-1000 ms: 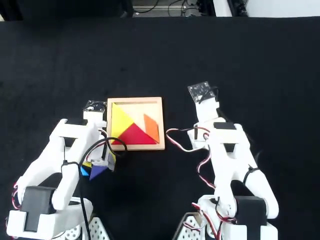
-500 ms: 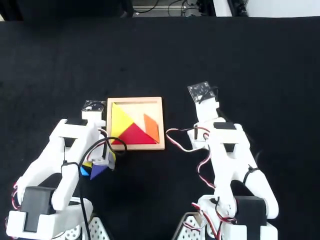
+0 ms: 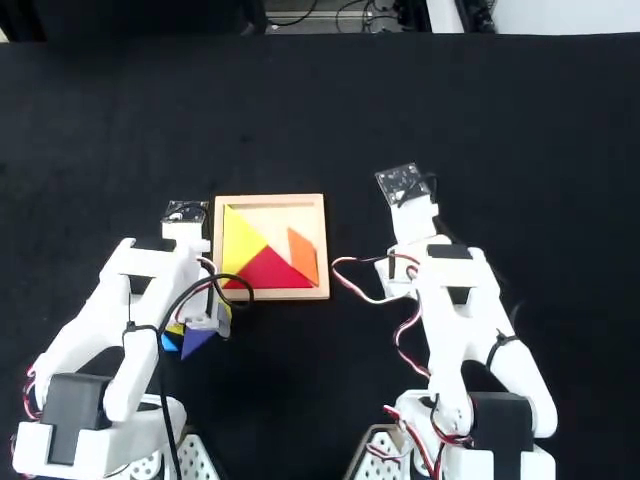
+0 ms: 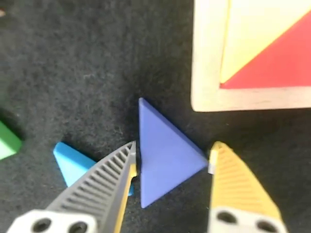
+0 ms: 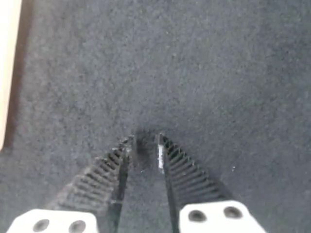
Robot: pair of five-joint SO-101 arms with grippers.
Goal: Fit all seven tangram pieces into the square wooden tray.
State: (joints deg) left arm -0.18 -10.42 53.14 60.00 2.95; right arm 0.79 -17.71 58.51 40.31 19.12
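No real motion over the last second. Left end effector [image 4: 172, 153] stays open astride the blue triangle [image 4: 163, 155], which sits unlifted just off the near-left corner of the tray [image 3: 270, 200], mid-worktop. Tray holds 3 of 7: yellow triangle [image 3: 240, 245], red triangle [image 3: 268, 270], orange piece [image 3: 303, 253]. Right end effector [image 5: 144, 141] is barely ajar and empty.

Wide black tabletop [image 3: 480, 120] stretches beyond and to the right of the square wooden tray [image 3: 270, 199]. Off its near left corner, a dark blue triangle [image 4: 163, 155], a light blue piece [image 4: 73, 162] and a green piece [image 4: 7, 141] crowd the way.
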